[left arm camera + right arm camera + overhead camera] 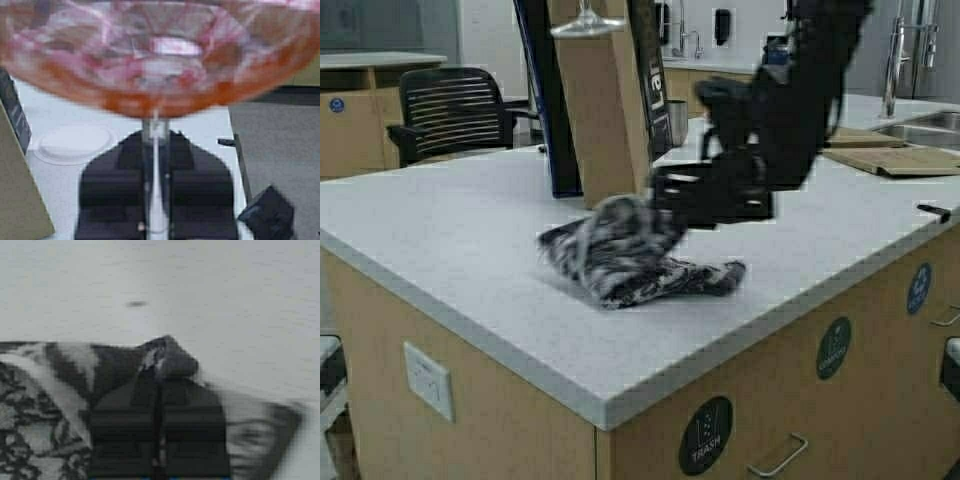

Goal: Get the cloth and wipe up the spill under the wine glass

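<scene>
The wine glass (155, 60), with a pink-tinted bowl, is held up off the counter. My left gripper (155, 142) is shut on its stem. In the high view only a bit of the wine glass (585, 20) shows at the top edge, and the left gripper is out of that view. The cloth (630, 262), grey-white with a dark print, lies bunched on the white counter (450, 230). My right gripper (658, 205) reaches down from the right and is shut on a fold of the cloth (40, 405). Its tips (160, 371) pinch a raised tuft. A pale round plate or lid lies on the counter below the glass.
A tall brown box with dark blue sides (605, 110) stands just behind the cloth. A metal cup (677, 120) is behind it. Wooden boards (900, 158) and a sink tap (892, 60) are at the far right. A black chair (455, 110) stands beyond the counter's left end.
</scene>
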Robot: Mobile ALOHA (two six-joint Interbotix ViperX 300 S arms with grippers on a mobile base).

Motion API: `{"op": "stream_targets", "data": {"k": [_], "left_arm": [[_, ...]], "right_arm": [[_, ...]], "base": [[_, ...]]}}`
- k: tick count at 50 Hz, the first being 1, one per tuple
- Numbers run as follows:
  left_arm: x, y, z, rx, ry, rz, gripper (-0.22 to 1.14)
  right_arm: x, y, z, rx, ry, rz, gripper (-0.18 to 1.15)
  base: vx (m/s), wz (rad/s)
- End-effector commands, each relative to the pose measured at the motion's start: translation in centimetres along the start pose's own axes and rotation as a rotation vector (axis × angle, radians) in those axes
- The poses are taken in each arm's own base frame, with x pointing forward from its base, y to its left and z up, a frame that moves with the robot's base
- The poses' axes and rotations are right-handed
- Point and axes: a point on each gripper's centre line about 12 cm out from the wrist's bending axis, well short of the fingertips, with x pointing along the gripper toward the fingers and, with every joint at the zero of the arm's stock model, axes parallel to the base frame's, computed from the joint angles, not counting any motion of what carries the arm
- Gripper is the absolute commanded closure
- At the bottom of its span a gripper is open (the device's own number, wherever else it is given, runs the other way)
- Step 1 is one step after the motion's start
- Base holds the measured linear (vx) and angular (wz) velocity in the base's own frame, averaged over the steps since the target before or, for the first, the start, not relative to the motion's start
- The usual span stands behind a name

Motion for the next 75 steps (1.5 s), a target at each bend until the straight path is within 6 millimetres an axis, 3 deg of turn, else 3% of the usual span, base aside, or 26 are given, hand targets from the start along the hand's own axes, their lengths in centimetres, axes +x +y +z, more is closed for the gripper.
{"op": "stream_targets", "data": {"k": [1,13,31,45,58,62,66,75], "left_arm": [[2.1,0.1,-2.3,0.005,0.003,-0.011,0.85],[5.1,0.3,-9.2,-0.015,0.038,-0.028,0.85],[7.5,0.4,-17.2,-0.029,0.091,-0.042,0.84],[7.7,0.4,-23.4,-0.045,0.126,-0.050,0.84],[5.9,0.1,-28.3,-0.038,0.165,-0.055,0.84],[5.3,0.1,-29.2,-0.041,0.180,-0.056,0.84],[5.0,0.0,-28.8,-0.043,0.182,-0.056,0.84],[4.9,0.0,-24.9,-0.036,0.135,-0.057,0.84]], "right_arm": [[-0.4,-1.1,1.3,0.004,-0.034,-0.017,0.91],[-0.7,-1.8,0.3,-0.010,-0.006,-0.033,0.91],[-1.5,-2.6,-0.6,-0.040,0.011,-0.049,0.91],[-1.7,-2.6,-0.9,-0.039,0.014,-0.050,0.91],[-2.4,-2.9,-1.5,-0.040,0.018,-0.054,0.91],[-2.4,-2.9,-1.5,-0.042,0.012,-0.052,0.91],[-2.4,-3.0,-1.4,-0.038,0.005,-0.057,0.91],[-2.4,-4.8,-0.7,0.008,-0.020,-0.104,0.91]], "base": [[0.00,0.00],[0.00,0.00],[0.00,0.00],[0.00,0.00],[0.00,0.00],[0.00,0.00],[0.00,0.00],[0.00,0.00]]}}
